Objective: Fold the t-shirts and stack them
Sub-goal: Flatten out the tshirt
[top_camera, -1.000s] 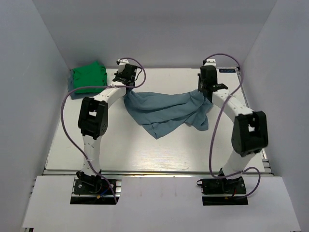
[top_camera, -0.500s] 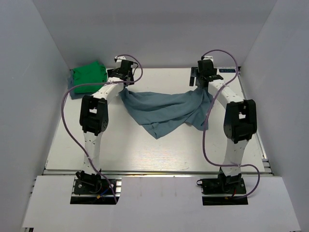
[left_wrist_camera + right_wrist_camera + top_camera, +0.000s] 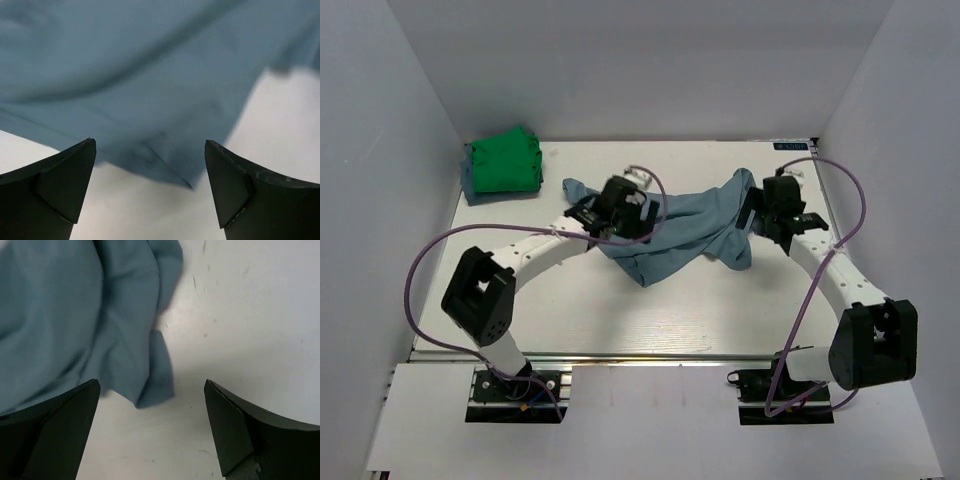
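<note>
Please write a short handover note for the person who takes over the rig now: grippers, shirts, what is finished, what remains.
Left gripper: open, empty, over the blue-grey shirt.
Right gripper: open, empty, at that shirt's right edge.
Blue-grey shirt: crumpled, unfolded, in the middle of the table.
Green shirt: compact bundle in the far left corner, looks folded.
Left to do: fold the blue-grey shirt, then add it to the stack with the green one.
</note>
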`<state>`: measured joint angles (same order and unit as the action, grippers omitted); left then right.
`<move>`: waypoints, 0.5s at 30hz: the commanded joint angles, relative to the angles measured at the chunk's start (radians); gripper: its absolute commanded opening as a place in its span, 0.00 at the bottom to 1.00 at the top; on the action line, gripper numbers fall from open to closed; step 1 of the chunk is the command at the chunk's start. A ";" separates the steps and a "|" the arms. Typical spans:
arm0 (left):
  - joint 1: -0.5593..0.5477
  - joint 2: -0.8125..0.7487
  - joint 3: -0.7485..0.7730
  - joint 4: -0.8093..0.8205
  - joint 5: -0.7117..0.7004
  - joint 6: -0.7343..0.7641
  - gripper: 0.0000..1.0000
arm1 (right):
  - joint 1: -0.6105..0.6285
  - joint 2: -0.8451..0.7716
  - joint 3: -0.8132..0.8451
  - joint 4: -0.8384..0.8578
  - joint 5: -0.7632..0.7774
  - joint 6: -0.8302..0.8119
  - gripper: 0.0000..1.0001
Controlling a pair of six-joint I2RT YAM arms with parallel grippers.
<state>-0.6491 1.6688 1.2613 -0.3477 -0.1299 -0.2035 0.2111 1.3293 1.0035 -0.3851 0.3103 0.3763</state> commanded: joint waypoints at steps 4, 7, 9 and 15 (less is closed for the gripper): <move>-0.141 -0.030 -0.217 0.018 0.134 -0.066 0.95 | -0.007 -0.111 -0.132 -0.038 -0.025 0.052 0.90; -0.207 0.006 -0.235 0.056 0.134 -0.086 0.92 | -0.007 -0.136 -0.166 -0.029 -0.026 0.050 0.90; -0.231 0.034 -0.235 0.082 0.119 -0.106 0.88 | -0.009 -0.150 -0.184 -0.024 -0.034 0.052 0.90; -0.241 0.111 -0.212 0.127 0.035 -0.120 0.74 | -0.010 -0.168 -0.235 -0.001 -0.060 0.030 0.90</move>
<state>-0.8871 1.7607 1.0176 -0.2752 -0.0521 -0.3004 0.2085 1.1797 0.7956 -0.4164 0.2668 0.4118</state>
